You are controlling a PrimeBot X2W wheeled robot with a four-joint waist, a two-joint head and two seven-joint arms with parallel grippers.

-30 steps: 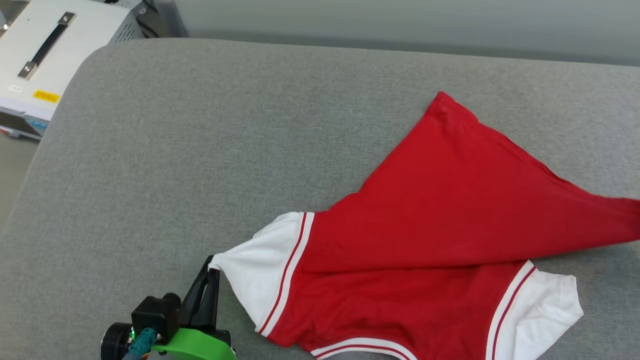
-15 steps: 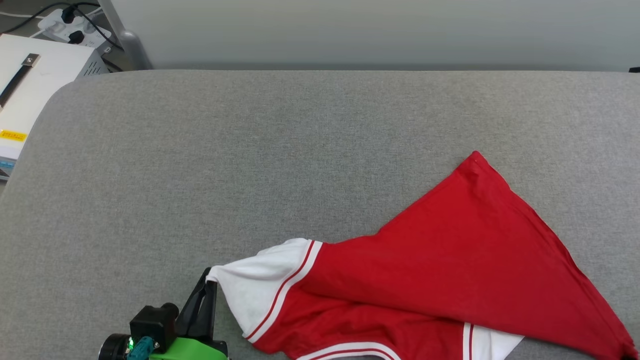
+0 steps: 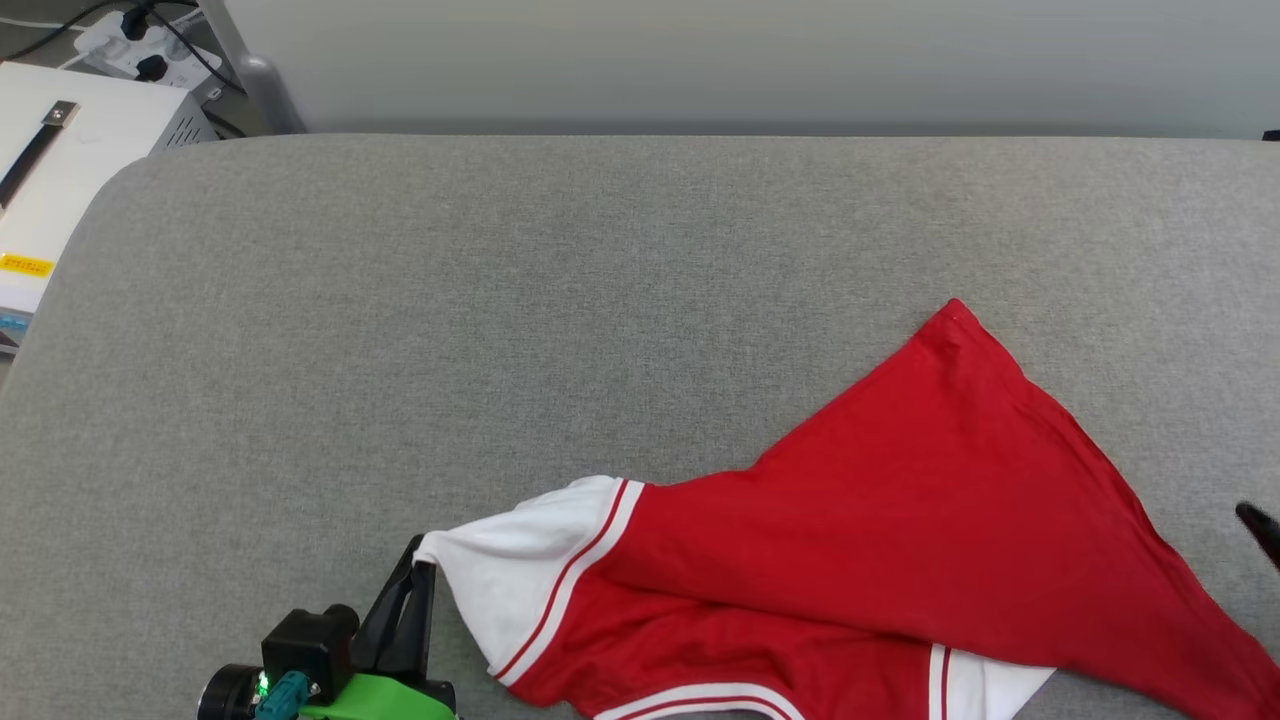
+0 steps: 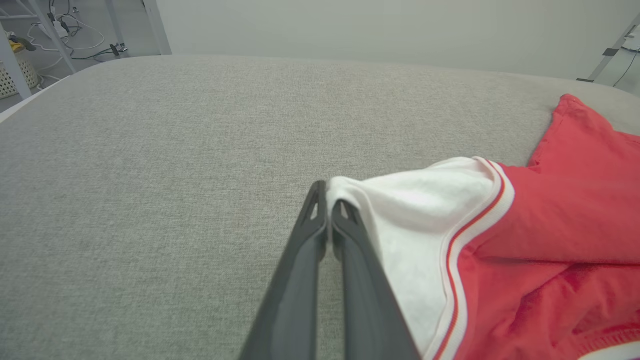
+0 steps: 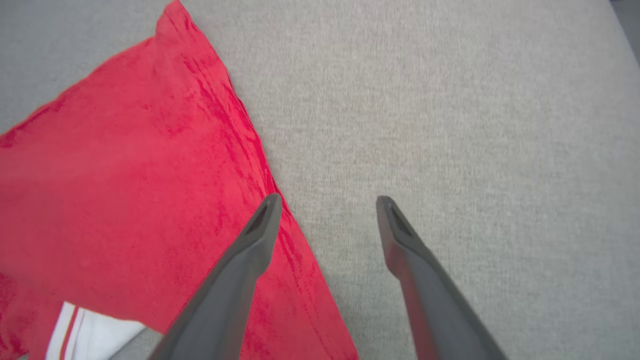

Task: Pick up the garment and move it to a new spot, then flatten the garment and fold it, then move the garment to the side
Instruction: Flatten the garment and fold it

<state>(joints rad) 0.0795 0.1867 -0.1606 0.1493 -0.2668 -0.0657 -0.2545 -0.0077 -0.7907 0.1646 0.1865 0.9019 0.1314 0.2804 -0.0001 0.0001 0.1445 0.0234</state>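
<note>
Treat the garment (image 3: 900, 520), spread diagonally across the grey cushion (image 3: 500, 300), as clamped at its white sleeve (image 4: 415, 210) by the left gripper (image 4: 327, 200), while the right gripper (image 5: 327, 205), fingers apart, straddles its opposite red edge (image 5: 250, 145).

garment (image 3: 900, 520): near edge and right-hand sleeve cut by head view's bottom edge | left gripper (image 3: 424, 562): body cut off below | right gripper (image 5: 325, 206): head view catches one fingertip (image 3: 1262, 528) at right edge | white box (image 3: 60, 180): cut at left, label (image 3: 25, 267) unreadable
</note>
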